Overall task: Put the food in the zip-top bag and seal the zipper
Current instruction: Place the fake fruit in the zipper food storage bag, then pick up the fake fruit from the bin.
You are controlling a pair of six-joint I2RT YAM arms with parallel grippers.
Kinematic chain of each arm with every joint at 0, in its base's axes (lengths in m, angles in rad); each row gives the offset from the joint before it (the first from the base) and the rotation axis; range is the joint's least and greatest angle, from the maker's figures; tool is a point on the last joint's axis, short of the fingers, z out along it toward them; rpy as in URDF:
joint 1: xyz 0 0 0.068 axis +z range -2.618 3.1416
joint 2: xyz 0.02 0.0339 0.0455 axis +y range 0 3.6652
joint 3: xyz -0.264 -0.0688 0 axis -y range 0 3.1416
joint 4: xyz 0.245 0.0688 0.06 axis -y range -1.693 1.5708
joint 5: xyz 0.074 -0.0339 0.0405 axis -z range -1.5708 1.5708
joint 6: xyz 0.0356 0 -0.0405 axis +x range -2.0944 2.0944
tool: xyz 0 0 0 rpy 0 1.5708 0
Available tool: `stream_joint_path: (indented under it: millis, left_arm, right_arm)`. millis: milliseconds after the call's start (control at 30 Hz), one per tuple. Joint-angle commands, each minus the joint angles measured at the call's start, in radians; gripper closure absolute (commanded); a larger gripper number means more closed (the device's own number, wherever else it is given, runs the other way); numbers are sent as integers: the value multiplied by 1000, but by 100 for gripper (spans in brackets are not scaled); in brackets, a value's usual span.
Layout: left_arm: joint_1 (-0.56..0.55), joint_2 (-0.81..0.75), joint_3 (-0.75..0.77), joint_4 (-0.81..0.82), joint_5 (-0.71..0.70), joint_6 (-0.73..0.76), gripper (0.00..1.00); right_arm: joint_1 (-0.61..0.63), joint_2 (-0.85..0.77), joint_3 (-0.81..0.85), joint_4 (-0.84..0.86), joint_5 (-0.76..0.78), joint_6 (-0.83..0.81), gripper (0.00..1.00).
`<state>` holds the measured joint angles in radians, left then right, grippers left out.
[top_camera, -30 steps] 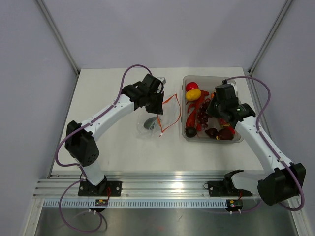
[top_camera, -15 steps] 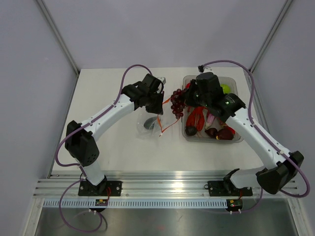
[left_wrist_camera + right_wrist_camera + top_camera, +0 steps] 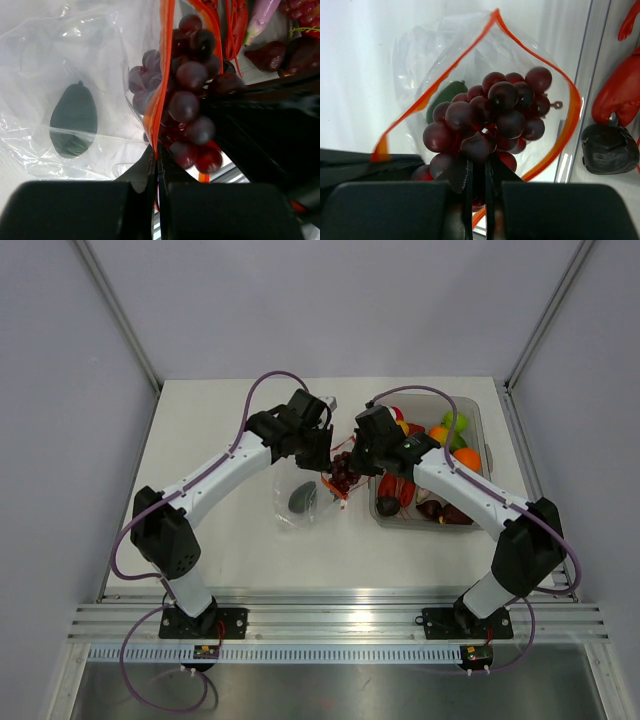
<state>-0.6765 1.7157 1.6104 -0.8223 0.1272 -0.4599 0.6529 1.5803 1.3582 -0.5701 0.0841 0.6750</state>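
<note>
1. A clear tub (image 3: 484, 435) sits toward the far right corner of the worktop (image 3: 200, 440). It holds loose food: an orange fruit (image 3: 467, 457), a green one (image 3: 457, 422), a red lobster (image 3: 620, 95), a purple eggplant (image 3: 260, 17) and several dark pieces.
2. The right arm crosses above the middle of the tub and hides part of what lies in it.
3. The bag (image 3: 288, 515) lies near the middle of the worktop, just left of the tub. A dark green avocado (image 3: 301, 498) rests inside it against the bottom.
4. The zipper (image 3: 445, 67) is spread into a wide loop, so the mouth gapes toward the tub.
5. The left fingers (image 3: 151, 159) are clenched on one side of the zipper and hold that edge lifted off the worktop.
6. The right fingers (image 3: 476, 170) are clamped on the stem end of a bunch of dark red grapes (image 3: 490, 117).
7. The grapes hang at the bag's mouth, within the zipper loop in the right wrist view. In the left wrist view some berries sit behind the plastic and the rest are outside the strip.
8. The two sets of fingers are just beside each other, with the grapes between them.
9. The left arm stretches from the near left edge diagonally toward the centre, its wrist tipped down.
10. The right arm is bent at the elbow and reaches leftward from the near right edge, its wrist angled down at the bag.
</note>
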Motion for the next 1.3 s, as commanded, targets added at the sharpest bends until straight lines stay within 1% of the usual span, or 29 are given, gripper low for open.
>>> stream_joint_path:
  millis: [0, 133, 233, 267, 300, 333, 367, 400, 600, 700, 733, 800, 833, 900, 933, 967, 1033, 1067, 1167, 1233, 1267]
  left_arm:
    - [2, -56, 62, 26, 55, 1, 100]
    - [2, -54, 74, 28, 69, 0, 100]
    - [3, -54, 83, 29, 75, 0, 100]
    - [3, -54, 83, 31, 81, -2, 100]
    - [3, -53, 85, 32, 84, -3, 100]
    - [3, -54, 85, 34, 86, -5, 100]
    - [3, -53, 88, 35, 91, -5, 100]
    - [3, -51, 89, 34, 91, -5, 100]
    - [8, -48, 80, 29, 78, 0, 100]
    - [9, -45, 74, 28, 69, 0, 100]
    - [11, -44, 74, 28, 68, 0, 100]
    - [14, -44, 71, 22, 55, 1, 100]
    - [17, -50, 66, 15, 51, 3, 100]
    - [26, -59, 56, 18, 45, 4, 100]
    - [28, -62, 43, 22, 45, 4, 100]
    - [31, -70, 39, 22, 45, 6, 100]
    - [34, -73, 33, 25, 45, 7, 100]
    - [34, -74, 25, 25, 48, 4, 100]
    - [34, -71, 19, 34, 63, 1, 100]
    - [34, -70, 19, 32, 68, 0, 100]
    - [34, -71, 14, 34, 68, -2, 100]
  right_arm:
    - [4, -6, -14, 56, -3, 21, 100]
    - [4, 10, -13, 44, -6, 11, 100]
    - [4, 20, -16, 53, -41, 1, 100]
    - [4, 32, -5, 55, -59, -9, 93]
    - [2, 43, 4, 43, -79, -31, 83]
    - [5, 53, 18, 21, -81, -41, 67]
    - [7, 69, 47, -2, -80, -48, 54]
    - [7, 63, 50, -25, -67, -52, 52]
    - [5, -107, -17, 6, 49, -52, 51]
    - [5, -173, -19, -36, 114, -55, 51]
    - [5, -192, -33, -49, 181, -51, 52]
    - [-4, -259, -66, -60, 244, -40, 53]
    - [-31, -284, -117, -60, 275, -38, 52]
    - [-87, -351, -177, -59, 261, -16, 52]
    - [-117, -368, -239, -56, 220, -12, 50]
    - [-174, -393, -269, -54, 200, -8, 47]
    - [-208, -393, -335, -51, 152, -9, 42]
    - [-223, -372, -350, -51, 137, -11, 37]
    - [-225, -300, -390, -34, 73, -5, 33]
    - [-226, -272, -430, 21, 18, 21, 31]
    - [-226, -254, -445, 74, 2, 31, 29]
